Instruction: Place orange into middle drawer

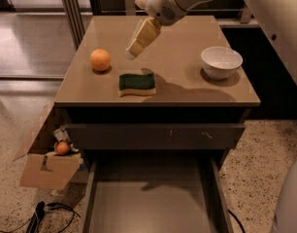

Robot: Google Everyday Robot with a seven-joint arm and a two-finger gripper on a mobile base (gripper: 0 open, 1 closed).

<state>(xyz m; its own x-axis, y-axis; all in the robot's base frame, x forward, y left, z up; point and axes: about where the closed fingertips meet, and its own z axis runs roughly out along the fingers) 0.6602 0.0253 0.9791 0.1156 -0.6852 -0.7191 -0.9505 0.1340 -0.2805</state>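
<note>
Tabletop (187,40): carries the orange near its left edge, with a sponge (137,83) nearby.
Middle drawer (153,208): pulled out below the tabletop's front edge.
Gripper (132,53): hangs above the tabletop, right of the orange and apart from it. Nothing visible in its hold; how far open, cannot tell.
Orange (100,59): likely firm, light, smooth and apt to roll; best taken across its widest girth from above.

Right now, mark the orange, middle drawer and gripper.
orange (100,59): camera view, centre of fruit.
middle drawer (153,205): camera view, its bare floor.
gripper (132,53): camera view, lower tip, above the table (187,89) near the orange.
</note>
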